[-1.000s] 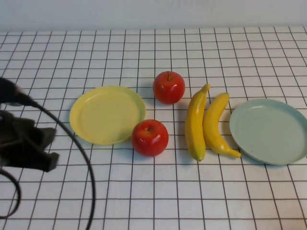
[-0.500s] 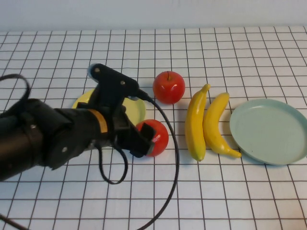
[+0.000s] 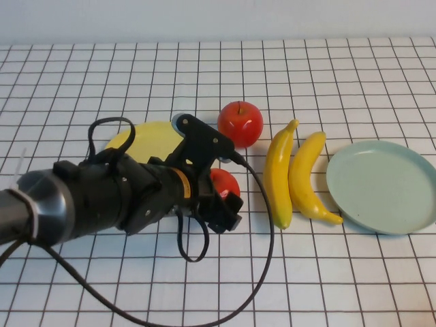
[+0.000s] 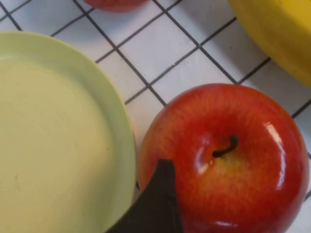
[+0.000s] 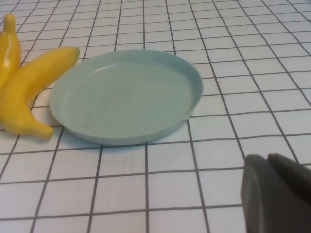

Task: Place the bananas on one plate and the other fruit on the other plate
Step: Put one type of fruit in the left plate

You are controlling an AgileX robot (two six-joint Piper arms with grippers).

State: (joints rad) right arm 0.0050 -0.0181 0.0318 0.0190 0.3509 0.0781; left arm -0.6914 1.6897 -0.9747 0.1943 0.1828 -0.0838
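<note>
Two red apples: the back one [image 3: 240, 124] stands free, and the front one [image 3: 222, 182] is partly covered by my left gripper [image 3: 225, 206]. In the left wrist view that gripper [image 4: 245, 191] is open astride the front apple [image 4: 228, 155], with one dark finger [image 4: 156, 204] between the apple and the yellow plate [image 4: 53, 136]. The other finger is out of view. The yellow plate [image 3: 146, 136] is mostly hidden under my left arm. Two bananas [image 3: 277, 174] [image 3: 306, 176] lie side by side left of the blue-green plate [image 3: 381, 185]. My right gripper [image 5: 277, 194] is shut above the table near that plate [image 5: 126, 94].
The left arm's black cable [image 3: 262, 266] loops over the table in front of the apples. The table is a white cloth with a black grid. In the right wrist view a banana [image 5: 29, 92] lies against the blue-green plate's rim.
My left arm has swung in from the table's left edge, across the yellow plate, and brought its gripper down around the front apple. The fruit and plates have not moved.
</note>
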